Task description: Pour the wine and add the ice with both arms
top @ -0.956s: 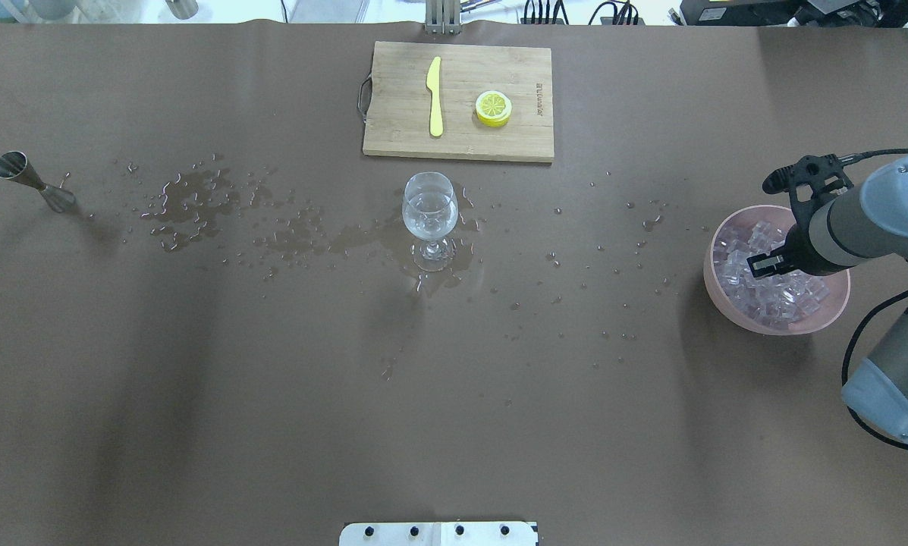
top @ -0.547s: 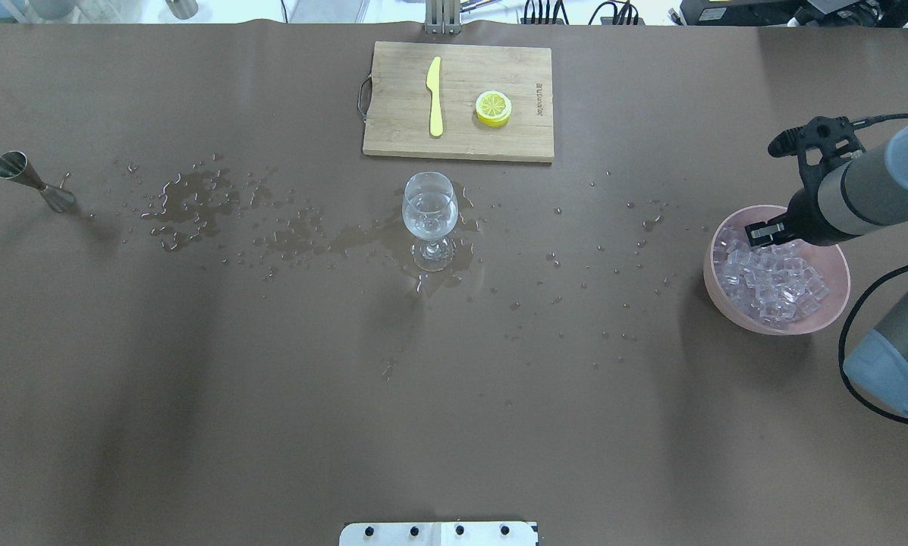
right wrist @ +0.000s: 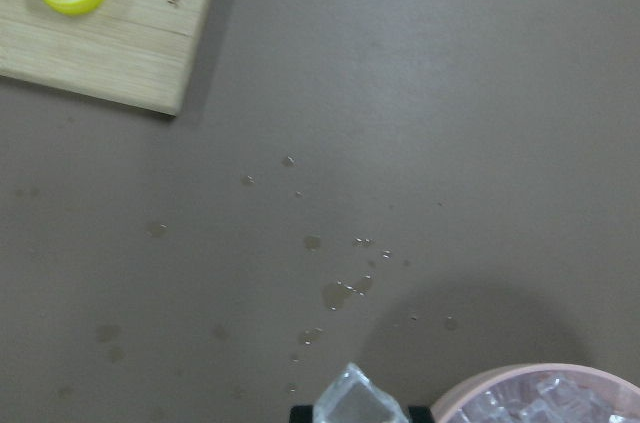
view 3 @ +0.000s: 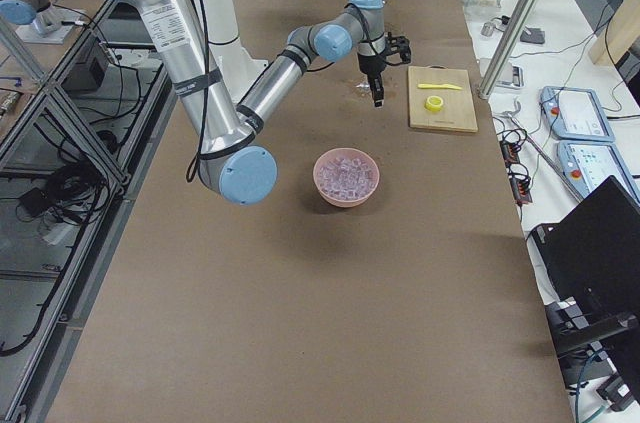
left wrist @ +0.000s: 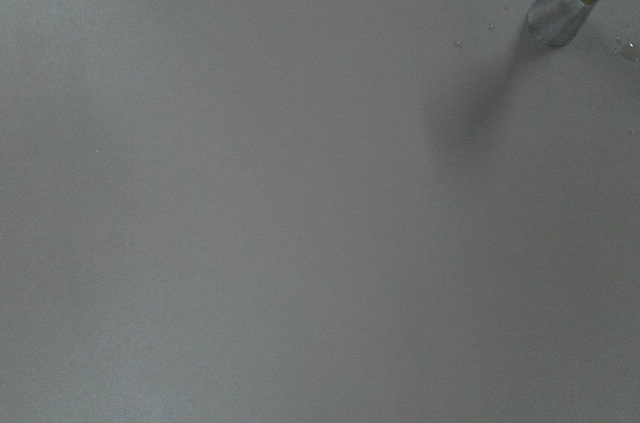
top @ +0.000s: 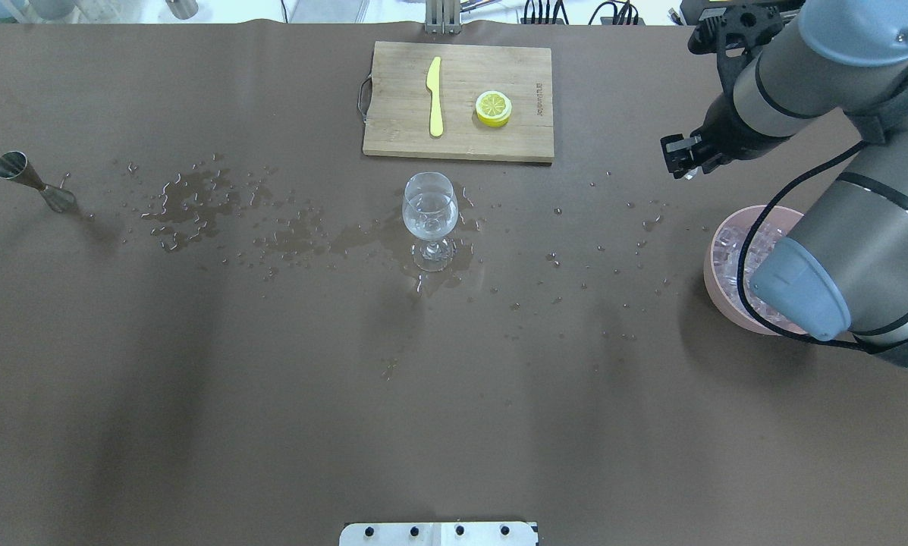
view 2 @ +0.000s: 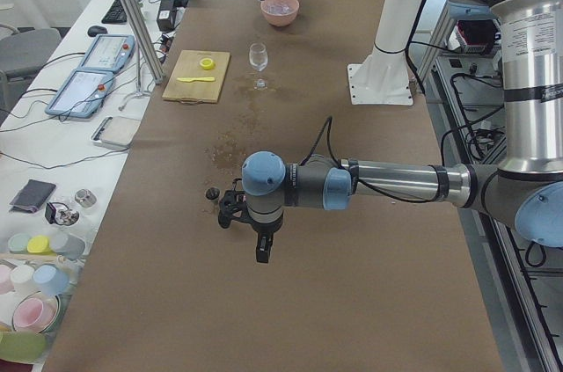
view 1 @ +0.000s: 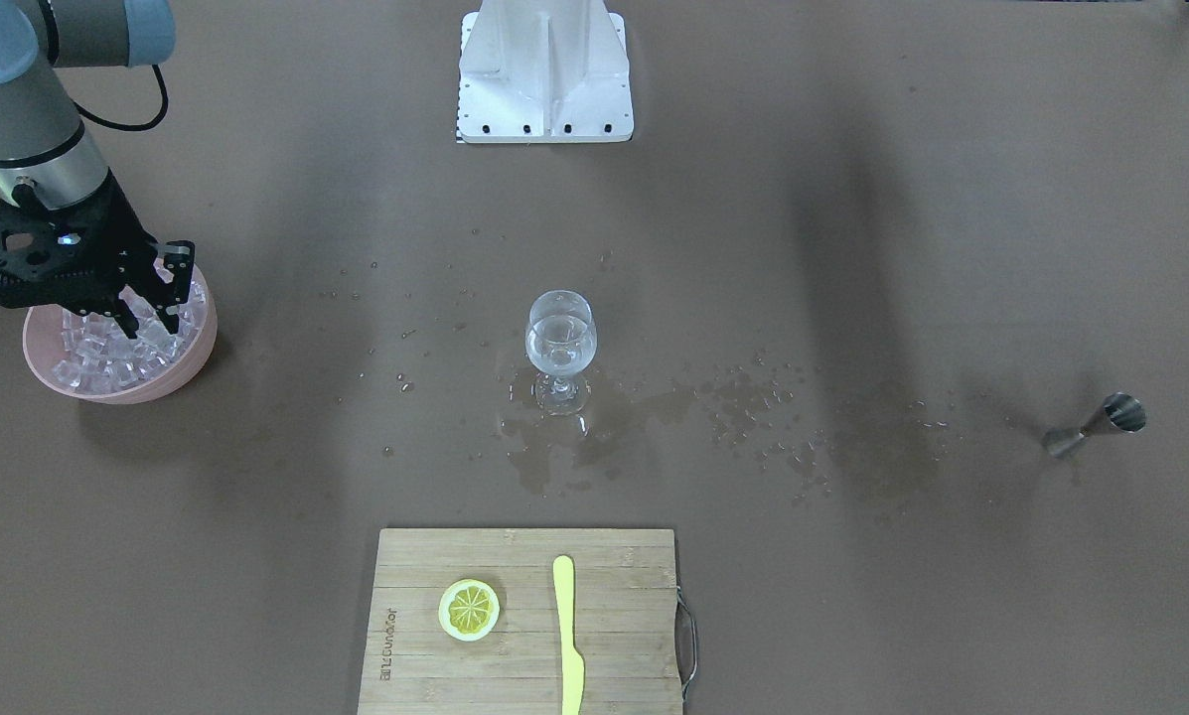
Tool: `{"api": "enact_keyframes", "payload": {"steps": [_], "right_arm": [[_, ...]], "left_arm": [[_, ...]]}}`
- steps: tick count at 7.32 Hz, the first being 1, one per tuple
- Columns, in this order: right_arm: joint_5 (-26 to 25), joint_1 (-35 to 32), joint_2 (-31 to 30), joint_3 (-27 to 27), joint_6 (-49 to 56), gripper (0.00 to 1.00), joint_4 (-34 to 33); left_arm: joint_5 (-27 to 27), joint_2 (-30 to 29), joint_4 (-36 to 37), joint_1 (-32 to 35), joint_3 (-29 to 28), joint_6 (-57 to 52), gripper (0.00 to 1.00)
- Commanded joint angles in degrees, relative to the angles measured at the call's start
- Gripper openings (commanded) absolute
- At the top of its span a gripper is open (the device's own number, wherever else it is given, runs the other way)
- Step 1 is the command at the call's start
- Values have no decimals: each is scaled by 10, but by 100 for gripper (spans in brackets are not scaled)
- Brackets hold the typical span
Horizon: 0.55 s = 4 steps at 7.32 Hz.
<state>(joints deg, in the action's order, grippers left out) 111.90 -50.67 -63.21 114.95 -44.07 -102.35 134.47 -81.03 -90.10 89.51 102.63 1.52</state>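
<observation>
My right gripper (top: 681,161) hangs high above the table, just past the far left rim of the pink bowl (top: 715,292). In the front-facing view the right gripper (view 1: 152,320) only appears to be above the bowl's ice (view 1: 107,359). The right wrist view shows one clear ice cube (right wrist: 352,401) held at the fingertips. A stemmed wine glass (top: 429,208) with clear liquid stands upright mid-table. My left gripper (view 2: 262,249) hovers high near the steel jigger (top: 32,182); I cannot tell if it is open or shut.
A wooden cutting board (top: 393,129) at the back centre holds a yellow knife (top: 435,95) and a lemon slice (top: 493,108). Water puddles and droplets (top: 196,201) spread between jigger, glass and bowl. The right forearm hides much of the bowl in the overhead view.
My right gripper has risen out of the bowl's ice and moved up and away from the robot, past the bowl's far left rim, with an ice cube in it. The glass and jigger have not moved.
</observation>
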Motion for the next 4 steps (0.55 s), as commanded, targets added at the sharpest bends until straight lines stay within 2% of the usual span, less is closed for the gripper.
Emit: {"api": "enact_keyframes", "payload": {"steps": [1,2,4], "right_arm": [[-5,38,64,-3,-83,0,-10],[-12,61,98,-17,-121,0,-9],[-54,111,193,-83,-206,0,-7]], "left_arm": [[0,-3,-18,0,-2,41,98],[0,-2,-20,0,-3,41,98],[0,-2,-20,0,-4,41,98]]}}
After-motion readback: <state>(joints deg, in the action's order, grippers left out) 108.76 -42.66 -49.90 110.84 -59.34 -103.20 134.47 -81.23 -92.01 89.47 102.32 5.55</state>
